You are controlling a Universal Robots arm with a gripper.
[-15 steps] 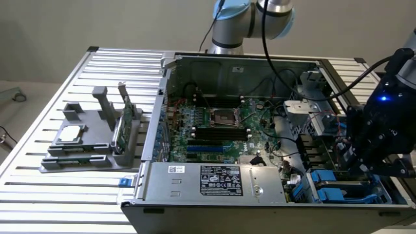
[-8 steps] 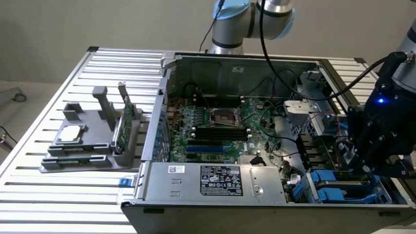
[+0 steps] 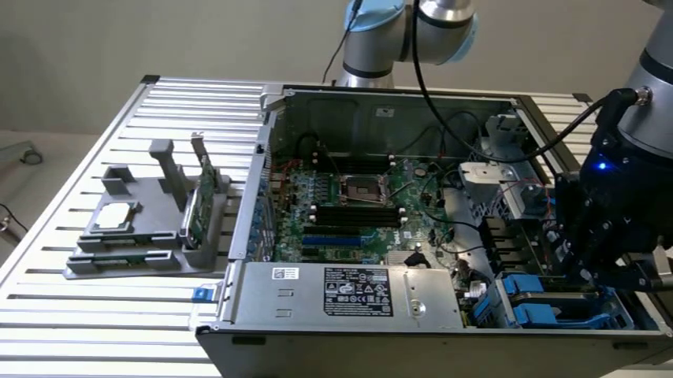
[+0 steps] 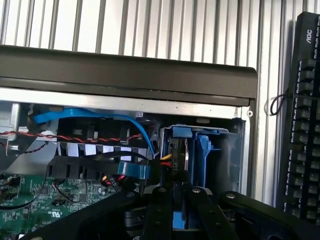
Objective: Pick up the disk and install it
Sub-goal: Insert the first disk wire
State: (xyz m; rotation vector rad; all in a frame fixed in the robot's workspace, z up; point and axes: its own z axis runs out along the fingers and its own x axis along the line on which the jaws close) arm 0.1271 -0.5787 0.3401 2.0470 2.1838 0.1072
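Evidently, the tool [image 4: 179, 194] was clamped on the disk [image 4: 179, 150], which stood edgewise in the drive bay [image 4: 222, 150] of the open computer case [image 3: 421, 340].

One open computer case [image 3: 421, 350], one power supply [image 3: 347, 287], one grey holder [image 3: 137, 264] carrying one square silver chip [image 3: 113, 214] and one green circuit card [image 3: 198, 206], one keyboard [image 4: 305, 125], one blue flat cable [image 4: 90, 114], one disk [image 4: 181, 150], one gripper [image 4: 179, 192], one arm [image 3: 410, 31]
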